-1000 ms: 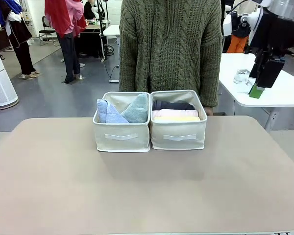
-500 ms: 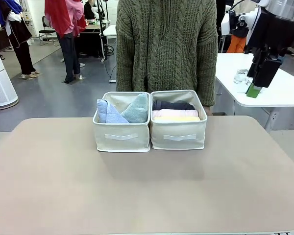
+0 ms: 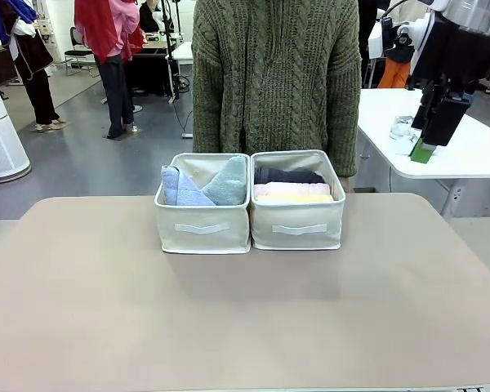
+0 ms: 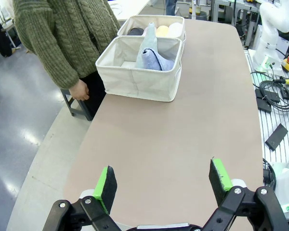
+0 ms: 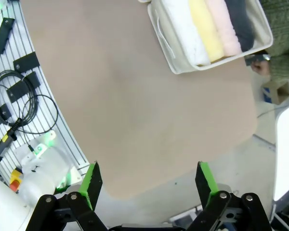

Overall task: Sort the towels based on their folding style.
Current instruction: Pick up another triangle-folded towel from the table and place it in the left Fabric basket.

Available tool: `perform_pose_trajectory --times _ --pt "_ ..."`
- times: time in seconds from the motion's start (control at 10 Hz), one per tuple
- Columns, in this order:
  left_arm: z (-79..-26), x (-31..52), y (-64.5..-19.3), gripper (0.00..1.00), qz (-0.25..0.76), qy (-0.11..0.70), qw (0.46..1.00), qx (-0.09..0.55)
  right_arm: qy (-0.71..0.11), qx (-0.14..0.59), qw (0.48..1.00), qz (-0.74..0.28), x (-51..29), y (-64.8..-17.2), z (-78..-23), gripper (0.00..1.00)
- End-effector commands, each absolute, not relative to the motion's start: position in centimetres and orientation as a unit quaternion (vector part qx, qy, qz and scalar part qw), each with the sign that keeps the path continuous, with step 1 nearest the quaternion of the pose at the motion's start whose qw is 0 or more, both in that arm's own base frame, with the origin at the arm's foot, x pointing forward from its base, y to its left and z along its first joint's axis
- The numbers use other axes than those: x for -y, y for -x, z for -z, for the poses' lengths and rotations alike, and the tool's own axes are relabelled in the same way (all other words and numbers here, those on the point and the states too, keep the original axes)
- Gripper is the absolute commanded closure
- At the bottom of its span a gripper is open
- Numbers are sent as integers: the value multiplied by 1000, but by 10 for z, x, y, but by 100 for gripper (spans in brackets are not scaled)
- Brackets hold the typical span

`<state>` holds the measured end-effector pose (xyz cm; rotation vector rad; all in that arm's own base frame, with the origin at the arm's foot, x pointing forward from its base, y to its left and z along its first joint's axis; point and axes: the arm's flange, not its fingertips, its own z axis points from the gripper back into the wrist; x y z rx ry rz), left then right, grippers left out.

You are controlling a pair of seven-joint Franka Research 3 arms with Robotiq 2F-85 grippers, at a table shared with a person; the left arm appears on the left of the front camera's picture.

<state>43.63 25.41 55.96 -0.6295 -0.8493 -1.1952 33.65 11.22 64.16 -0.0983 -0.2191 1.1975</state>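
Note:
Two cream fabric bins stand side by side at the table's far middle. The left bin (image 3: pixel 202 229) holds a light blue towel (image 3: pixel 178 189) and a grey-teal towel (image 3: pixel 228 183), both folded as cones. In the right bin (image 3: pixel 298 230) lie rolls: dark grey (image 3: pixel 286 175), pink (image 3: pixel 291 188) and yellow (image 3: pixel 294 198); the right wrist view adds a white roll (image 5: pixel 183 29) beside them. My left gripper (image 4: pixel 163 182) hangs open above the table's left end, far from the bins. High at the right, my right gripper (image 5: pixel 149 180) is open too, holding nothing.
A person in a green knit sweater (image 3: pixel 276 82) stands right behind the bins, one hand (image 4: pixel 80 89) down at the table's edge. A white side table (image 3: pixel 465 155) at back right carries a small crumpled cloth (image 3: pixel 403 126). Cables and parts lie beside the table (image 5: pixel 19 91).
The person has shifted slightly to the left. The bins, the towels and both grippers stay as they were.

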Motion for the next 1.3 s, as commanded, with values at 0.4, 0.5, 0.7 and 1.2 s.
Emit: perform_pose_trajectory --times 0.4,0.5,0.7,1.2 --pt "-560 -253 -435 0 537 284 693 388 48 97 818 -565 -108 -335 -642 0" --pt "-560 -253 -435 0 537 284 693 388 46 103 819 -562 -112 -337 -642 0" --pt "-560 -253 -435 0 537 284 693 388 -114 201 770 -595 -42 -350 -652 0" --pt "-560 -253 -435 0 537 284 693 388 -247 380 728 -515 100 -371 -599 0"
